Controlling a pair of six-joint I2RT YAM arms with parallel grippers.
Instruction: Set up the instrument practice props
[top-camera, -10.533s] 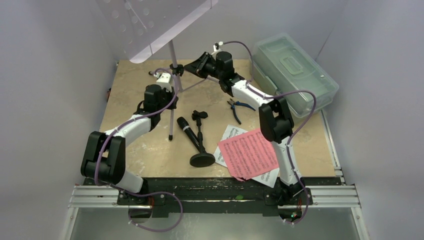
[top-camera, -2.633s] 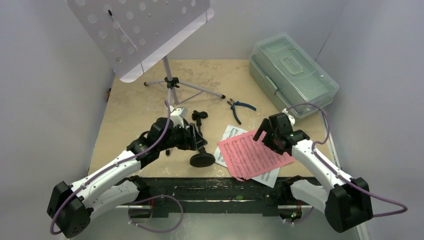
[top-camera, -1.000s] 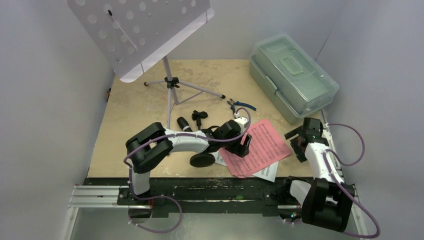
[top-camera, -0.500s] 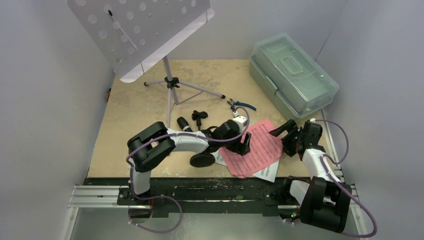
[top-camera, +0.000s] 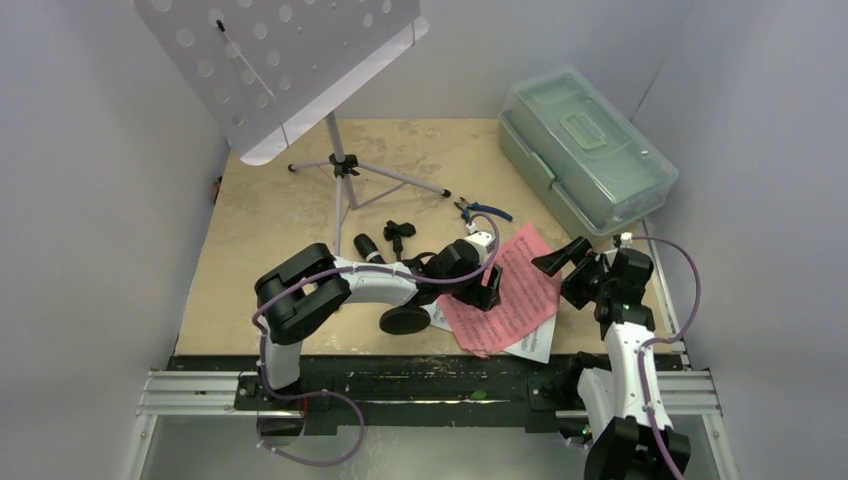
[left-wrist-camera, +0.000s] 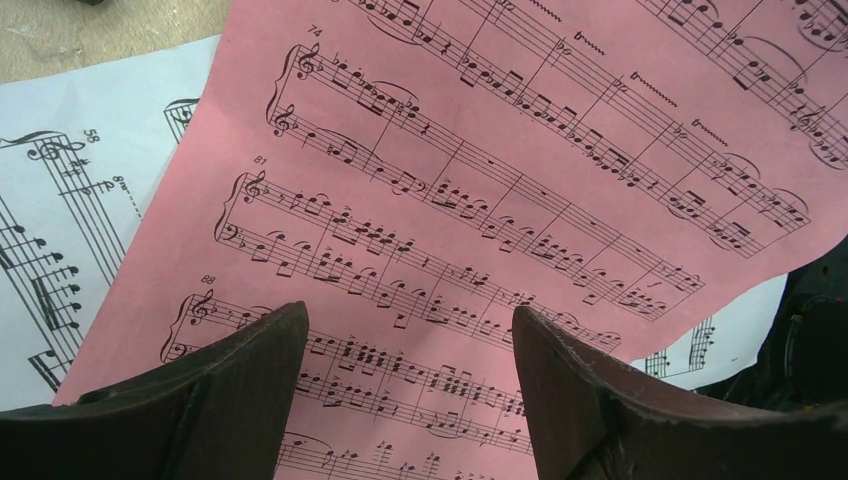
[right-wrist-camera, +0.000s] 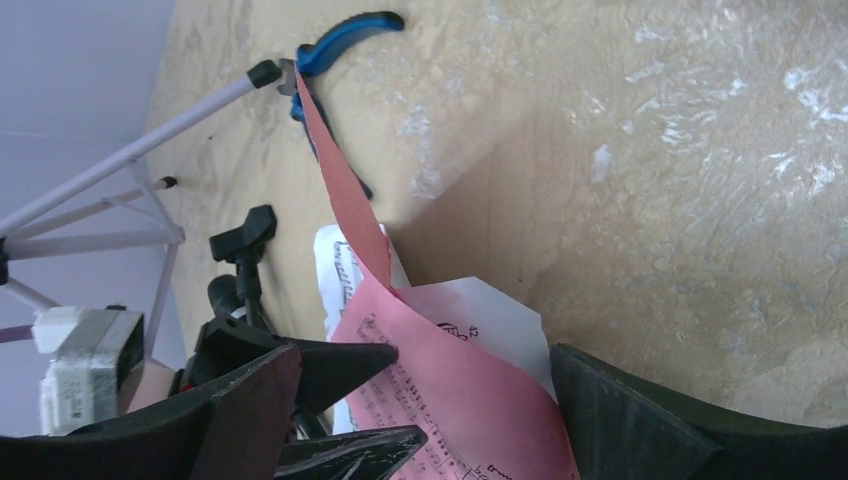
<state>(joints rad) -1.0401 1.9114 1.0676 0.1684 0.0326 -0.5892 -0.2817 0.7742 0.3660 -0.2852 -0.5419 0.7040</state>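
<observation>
A: Status, left to right?
B: Music stand (top-camera: 343, 170) is upright at far left, with no sheet visible on its tray. The microphone (top-camera: 364, 246) and mic stand (top-camera: 405, 319) are both lying flat mid-bench, with the left arm stretched over them.
A: Left gripper?
B: The left gripper (left-wrist-camera: 408, 315) is released, jaws apart, low over the pink sheet (top-camera: 520, 300). Nothing is pinched. I can't tell if a finger touches the paper.
A: Sheets?
B: The pink one lies skewed on the white sheets (top-camera: 537, 346), near right of the bench. Its far edge curls up off the bench.
A: Right side?
B: The right gripper (right-wrist-camera: 425, 350) is just right of the pink sheet, jaws spread wide and facing that raised edge. It holds nothing.
A: What can go wrong?
B: My read:
- The two grippers are near each other over one sheet, so closing in together could clash fingers.
- A pinch on the curled edge could crease or tear the paper, or it may slide out.
- A white sheet could drag along.
- The left arm could swing back and sweep the mic stand base, which sits just beside the sheets.
</observation>
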